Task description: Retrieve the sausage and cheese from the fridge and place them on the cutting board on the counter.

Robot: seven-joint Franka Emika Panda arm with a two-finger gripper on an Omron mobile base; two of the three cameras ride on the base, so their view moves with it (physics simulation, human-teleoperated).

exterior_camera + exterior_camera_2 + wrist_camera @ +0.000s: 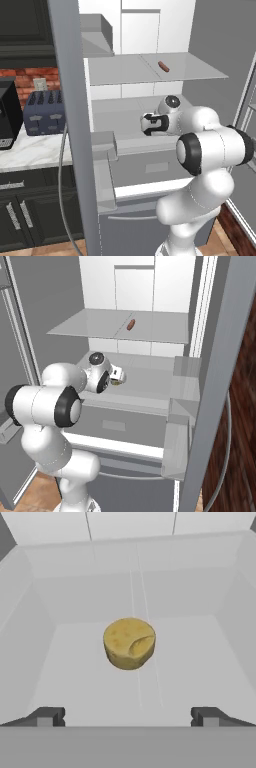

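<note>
The fridge (150,170) stands open. A yellow-tan chunk of cheese (129,643) lies on the middle shelf (145,381), straight ahead of my gripper (127,717) and a short way beyond its tips. Both jaws are spread wide, open, with nothing between them. In the base views the gripper (146,124) (120,377) reaches in over that shelf. The reddish-brown sausage (163,66) (131,325) rests on the shelf above, further back and apart from the hand. The cutting board is out of view.
The left fridge door (70,100) stands edge-on with door bins (103,150) beside my arm. The right door (220,381) carries bins (180,421) too. On the marble counter (30,147) at the left sits a blue-grey toaster (45,112).
</note>
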